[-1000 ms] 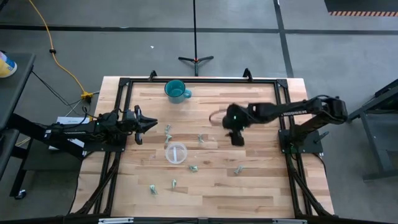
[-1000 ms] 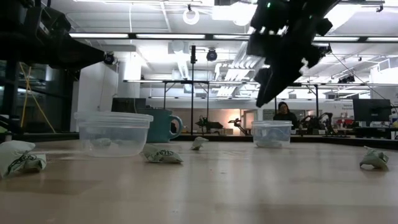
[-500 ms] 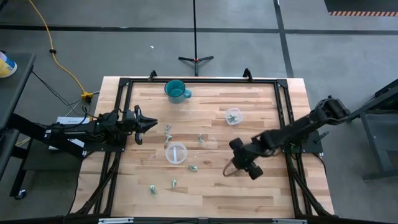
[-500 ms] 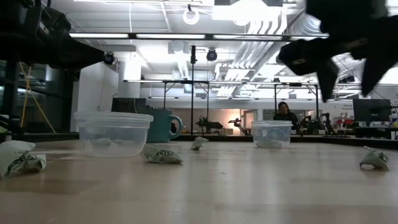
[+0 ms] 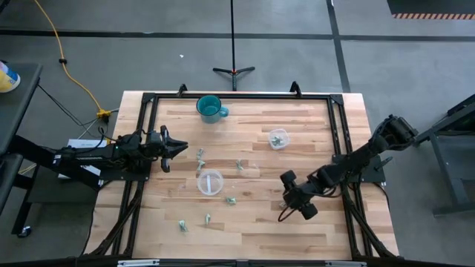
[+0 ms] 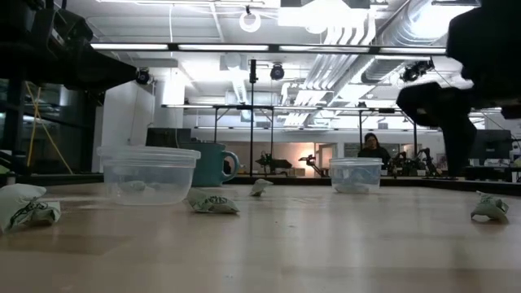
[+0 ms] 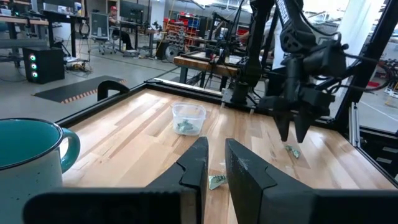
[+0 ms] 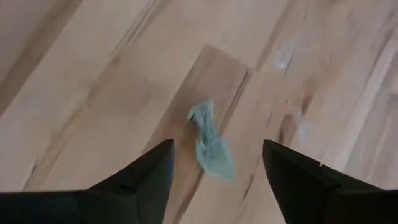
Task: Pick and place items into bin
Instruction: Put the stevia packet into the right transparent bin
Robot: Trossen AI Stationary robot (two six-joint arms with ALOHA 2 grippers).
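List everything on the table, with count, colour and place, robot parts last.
Items: about eight in the high view, pale green-grey, scattered mid-table and toward the near edge.
Clear bins: two; one mid-table, one toward the right with an item inside.
Mug: one, teal, far edge of the table.
Table: one, light wood, black frame.
Left gripper: fingers nearly shut, at the left edge.
Right gripper: open, over one item.

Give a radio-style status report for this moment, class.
Right tool open, above a green piece. Left tool idle at table's left edge, nearly closed, empty. Nothing in the way.
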